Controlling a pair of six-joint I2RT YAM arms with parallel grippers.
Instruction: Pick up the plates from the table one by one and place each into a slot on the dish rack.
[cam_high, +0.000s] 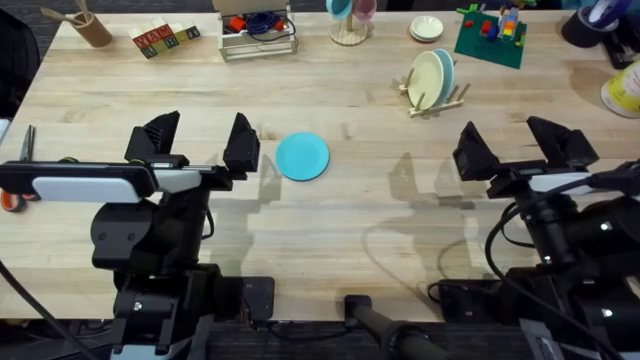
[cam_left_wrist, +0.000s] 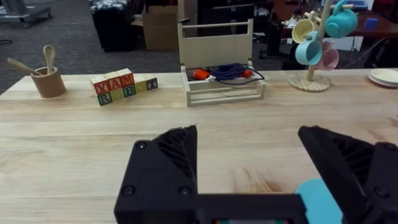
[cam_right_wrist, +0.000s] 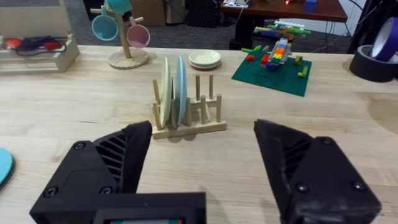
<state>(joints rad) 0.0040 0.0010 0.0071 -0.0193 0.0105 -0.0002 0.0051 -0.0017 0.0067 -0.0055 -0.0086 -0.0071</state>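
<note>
Turquoise plate (cam_high: 301, 157) lies flat on surface (cam_high: 360, 220), just beside wide-open empty left gripper (cam_high: 200, 140) | right gripper (cam_high: 520, 148) wide, empty | risk: thin rim slips, plate skids from dish rack (cam_high: 436, 95).

The surface (cam_high: 330, 225) is light wood with clear plank grain and a soft, low shine. The turquoise plate (cam_high: 301, 156) looks like smooth plastic, plain and almost matt. The dish rack (cam_right_wrist: 186, 115) is pale bare wood with thin round pegs, and the two plates (cam_right_wrist: 174, 90) standing in it, one cream and one light blue, look smooth with a slight gloss. The left hand (cam_high: 196, 146) and the right hand (cam_high: 519, 147) are black matt plastic with ribbed inner faces. The green brick board (cam_right_wrist: 272, 73) is studded plastic.
</note>
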